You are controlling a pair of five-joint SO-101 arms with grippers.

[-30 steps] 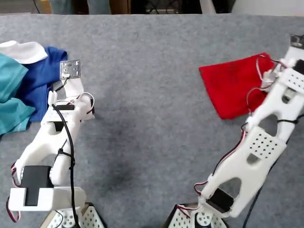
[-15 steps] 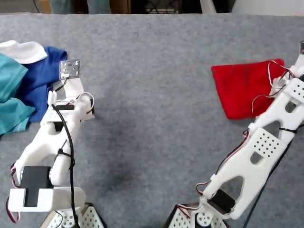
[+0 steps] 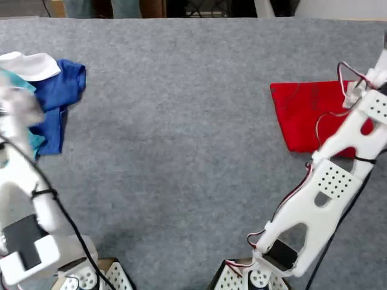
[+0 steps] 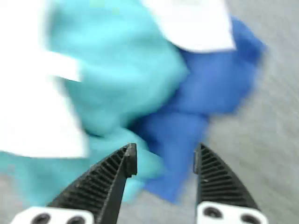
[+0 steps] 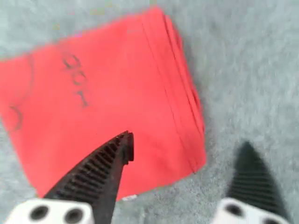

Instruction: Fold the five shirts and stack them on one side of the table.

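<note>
Shirts, four countable by colour: one red shirt (image 3: 302, 115), folded. One blue shirt (image 3: 60, 90), one teal shirt (image 4: 107, 70) and one white shirt (image 3: 30, 65), the three heaped together well apart from the red shirt. Arms, two: right arm (image 3: 326, 187) overlapping the red shirt, left arm (image 3: 24, 199) well apart from it.

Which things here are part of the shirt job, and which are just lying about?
Job: red shirt, folded; blue shirt, teal shirt and white shirt, heaped together; left claw and right claw, both open.
Not the job: grey mat, just the surface; wooden furniture behind it.
</note>
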